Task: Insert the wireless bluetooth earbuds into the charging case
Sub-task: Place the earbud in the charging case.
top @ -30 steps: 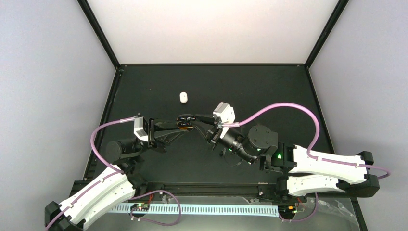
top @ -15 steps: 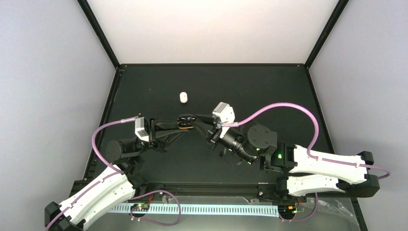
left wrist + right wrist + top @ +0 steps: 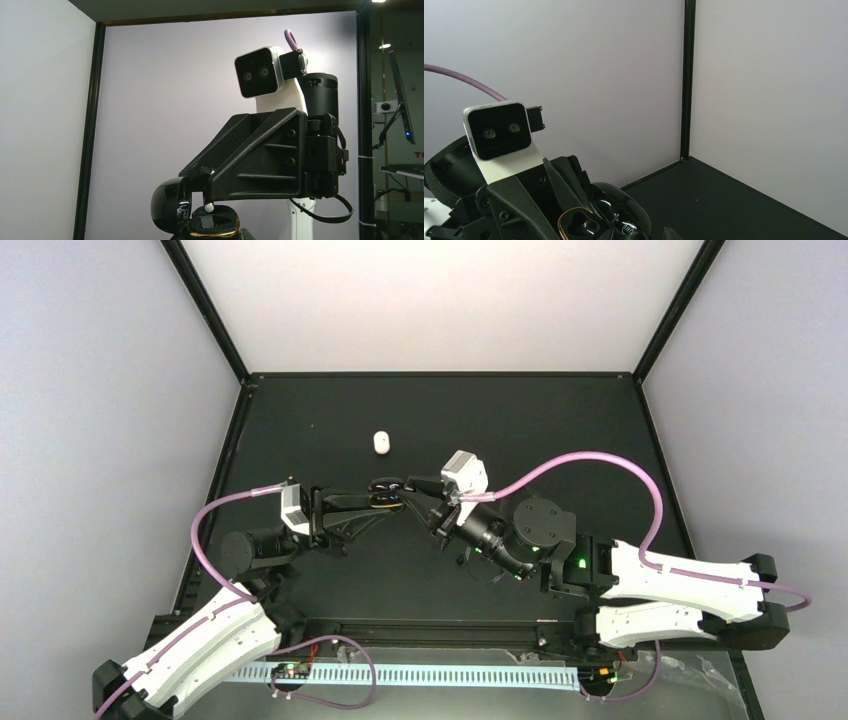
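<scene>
Glossy white earbud (image 3: 208,206) sits bottom centre of the left wrist view, pinched at the tips of right gripper (image 3: 411,492), just above open black gold-rimmed charging case (image 3: 214,227). Left gripper (image 3: 384,500) clamps the case. Second white earbud (image 3: 381,442) lies upper centre on black table (image 3: 560,430).

**A robotics lab test cell**

Pale blank panels (image 3: 440,300) wall in a matte black table (image 3: 560,430) on three sides, held by black frame posts (image 3: 205,310). Two white-and-black robot arms (image 3: 670,585) are bolted at the bottom edge of the top view, trailing purple cables (image 3: 590,460), with a bare circuit board (image 3: 290,672) below them. At the right edge of the left wrist view, past the enclosure, a monitor (image 3: 398,90) and ceiling lights (image 3: 385,46) show a dim workroom.
</scene>
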Robot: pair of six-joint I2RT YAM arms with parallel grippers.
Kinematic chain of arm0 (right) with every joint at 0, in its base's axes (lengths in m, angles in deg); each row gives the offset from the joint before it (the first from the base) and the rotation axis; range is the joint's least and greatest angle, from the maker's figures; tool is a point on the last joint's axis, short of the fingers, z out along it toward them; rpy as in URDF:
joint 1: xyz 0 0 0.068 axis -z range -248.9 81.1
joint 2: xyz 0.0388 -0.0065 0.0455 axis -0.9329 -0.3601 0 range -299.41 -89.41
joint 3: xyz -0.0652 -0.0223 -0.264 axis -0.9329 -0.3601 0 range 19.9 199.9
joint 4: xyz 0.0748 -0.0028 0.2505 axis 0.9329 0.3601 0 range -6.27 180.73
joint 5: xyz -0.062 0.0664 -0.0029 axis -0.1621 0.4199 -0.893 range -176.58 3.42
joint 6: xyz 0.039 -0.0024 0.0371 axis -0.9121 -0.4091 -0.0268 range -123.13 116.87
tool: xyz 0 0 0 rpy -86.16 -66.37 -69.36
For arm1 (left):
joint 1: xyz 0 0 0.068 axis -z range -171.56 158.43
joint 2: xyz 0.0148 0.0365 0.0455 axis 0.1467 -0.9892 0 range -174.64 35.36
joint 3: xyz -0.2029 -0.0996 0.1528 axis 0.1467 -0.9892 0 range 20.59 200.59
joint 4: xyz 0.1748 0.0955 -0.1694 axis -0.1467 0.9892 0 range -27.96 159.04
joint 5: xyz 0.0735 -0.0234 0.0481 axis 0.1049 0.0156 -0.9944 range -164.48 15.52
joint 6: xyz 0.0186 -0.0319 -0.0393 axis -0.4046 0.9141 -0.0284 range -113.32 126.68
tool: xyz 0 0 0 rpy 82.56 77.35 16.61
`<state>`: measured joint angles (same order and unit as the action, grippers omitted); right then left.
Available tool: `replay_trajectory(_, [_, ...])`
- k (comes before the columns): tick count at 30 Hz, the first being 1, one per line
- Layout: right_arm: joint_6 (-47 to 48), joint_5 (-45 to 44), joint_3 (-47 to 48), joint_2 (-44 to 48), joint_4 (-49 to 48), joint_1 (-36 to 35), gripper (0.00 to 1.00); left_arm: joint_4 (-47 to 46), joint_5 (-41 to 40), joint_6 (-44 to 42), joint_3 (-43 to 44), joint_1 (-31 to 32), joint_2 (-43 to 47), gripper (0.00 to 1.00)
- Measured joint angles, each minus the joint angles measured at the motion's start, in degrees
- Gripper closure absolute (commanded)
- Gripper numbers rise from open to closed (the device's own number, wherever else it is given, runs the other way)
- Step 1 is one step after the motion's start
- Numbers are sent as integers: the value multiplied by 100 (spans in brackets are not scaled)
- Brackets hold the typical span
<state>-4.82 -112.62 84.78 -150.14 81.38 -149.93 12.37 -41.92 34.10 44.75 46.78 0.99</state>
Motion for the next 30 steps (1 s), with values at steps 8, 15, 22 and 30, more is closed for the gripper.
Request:
replay_trajectory(8, [-11, 4, 2, -7, 66, 0, 85, 37, 0, -39, -4, 0, 0, 98])
replay_trajectory(15, [-11, 4, 15, -7, 133, 0, 94, 61, -24, -79, -33, 0, 0, 98])
replay_trajectory(22, [35, 2, 79, -33, 199, 0, 99, 74, -35, -90, -39, 0, 0, 98])
replay_trajectory(30, [260, 2, 157, -48, 302, 0, 99, 96, -59, -170, -44, 0, -9, 99])
